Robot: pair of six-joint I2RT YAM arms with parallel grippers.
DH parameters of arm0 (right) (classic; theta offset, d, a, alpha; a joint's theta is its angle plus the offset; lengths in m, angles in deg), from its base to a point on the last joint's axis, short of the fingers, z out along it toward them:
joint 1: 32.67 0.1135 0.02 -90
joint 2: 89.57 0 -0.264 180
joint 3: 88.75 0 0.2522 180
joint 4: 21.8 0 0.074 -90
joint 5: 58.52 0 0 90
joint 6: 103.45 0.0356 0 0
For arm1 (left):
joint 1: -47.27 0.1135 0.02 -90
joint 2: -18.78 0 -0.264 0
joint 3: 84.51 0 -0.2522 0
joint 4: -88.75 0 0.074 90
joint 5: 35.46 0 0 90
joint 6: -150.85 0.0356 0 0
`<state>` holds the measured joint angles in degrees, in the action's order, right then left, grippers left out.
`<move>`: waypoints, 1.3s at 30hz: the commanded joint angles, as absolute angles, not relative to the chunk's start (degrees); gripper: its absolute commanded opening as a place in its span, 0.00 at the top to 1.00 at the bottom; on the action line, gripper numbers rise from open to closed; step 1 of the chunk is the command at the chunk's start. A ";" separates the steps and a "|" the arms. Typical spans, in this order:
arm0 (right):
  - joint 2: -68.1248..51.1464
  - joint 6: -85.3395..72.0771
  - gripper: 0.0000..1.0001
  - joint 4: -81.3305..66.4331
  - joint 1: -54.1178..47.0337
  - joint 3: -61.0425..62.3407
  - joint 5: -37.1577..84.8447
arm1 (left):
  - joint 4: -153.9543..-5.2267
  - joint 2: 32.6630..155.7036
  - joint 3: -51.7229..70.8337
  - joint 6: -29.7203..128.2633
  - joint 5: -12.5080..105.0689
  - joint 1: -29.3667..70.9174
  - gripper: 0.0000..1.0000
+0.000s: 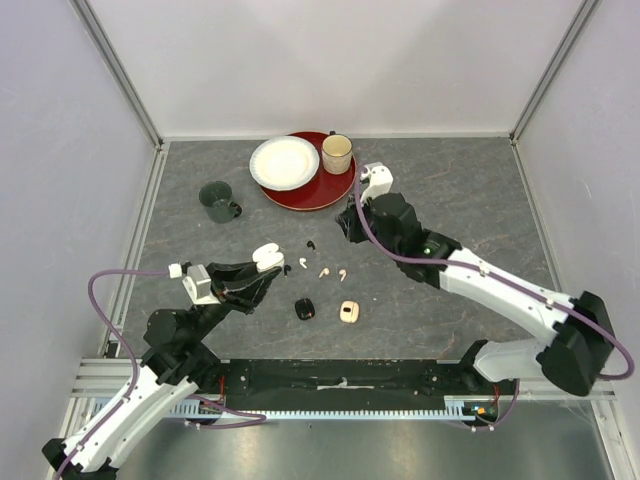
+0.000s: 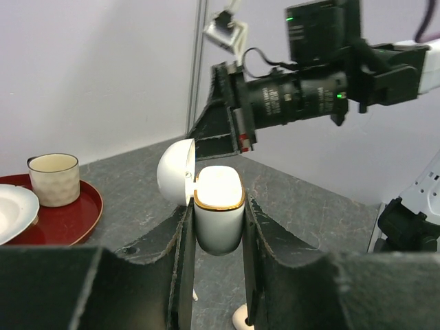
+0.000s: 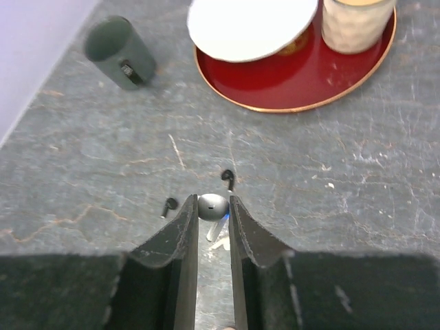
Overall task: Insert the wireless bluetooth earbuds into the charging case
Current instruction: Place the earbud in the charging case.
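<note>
Your right tool (image 3: 212,203) pinches white earbud (image 3: 212,205), stem running back between fingers (image 3: 180,234) – up off bench (image 1: 450,200), right of white case (image 2: 218,213). Left tool (image 2: 218,230) clamps that case, lid open, mouth upward. Earbud needs carrying left – right arm's job.

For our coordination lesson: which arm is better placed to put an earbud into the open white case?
Right. The right gripper pinches a white earbud, while the left gripper is occupied holding the open white case.
</note>
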<state>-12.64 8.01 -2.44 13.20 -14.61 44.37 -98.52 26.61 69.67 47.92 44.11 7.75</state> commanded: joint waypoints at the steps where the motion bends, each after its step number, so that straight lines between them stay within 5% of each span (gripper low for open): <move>1: -20.83 6.34 1.00 -13.74 16.98 -18.90 50.55 | -102.71 27.91 69.59 46.17 44.61 7.64 0.98; 21: -25.06 -6.59 1.00 -27.37 37.10 -17.51 56.18 | -104.64 30.20 69.86 45.82 41.10 7.64 0.98; 39: -19.96 -5.10 1.00 -30.02 42.65 -14.96 53.19 | -105.08 30.12 70.12 47.40 38.63 7.64 0.98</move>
